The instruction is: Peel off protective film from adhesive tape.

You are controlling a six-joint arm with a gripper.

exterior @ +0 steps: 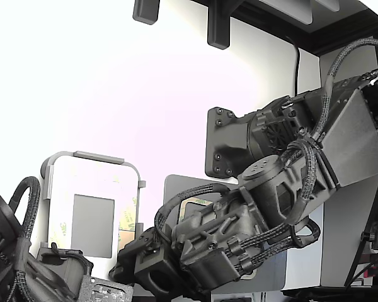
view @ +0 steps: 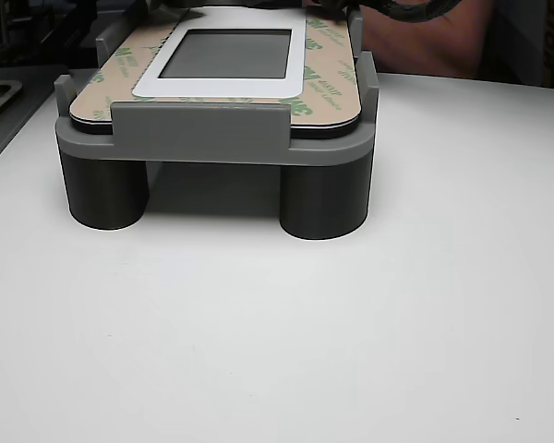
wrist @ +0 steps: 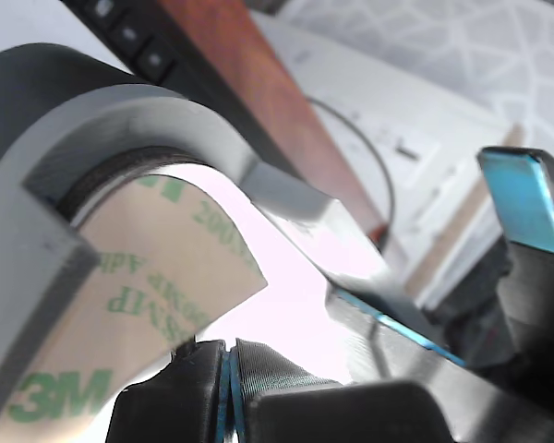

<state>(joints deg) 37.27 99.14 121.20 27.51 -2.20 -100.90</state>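
A grey plastic cradle (view: 198, 129) holds a light panel (view: 223, 57) at the white table's (view: 351, 351) far edge. The black gripper (wrist: 229, 388), jaws pressed together, pinches the pale-yellow green-printed protective film (wrist: 157, 286).

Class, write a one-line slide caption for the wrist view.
Pincer pinched shut on the green-printed protective film, lifted beside the grey fixture.

Panel (view: 223, 88) on fixture (view: 203, 148)

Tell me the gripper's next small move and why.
Probably pull gently away from the grey holder. In the wrist view the gripper looks shut on the protective film, which already curls up off the holder, so a steady pull should continue peeling.
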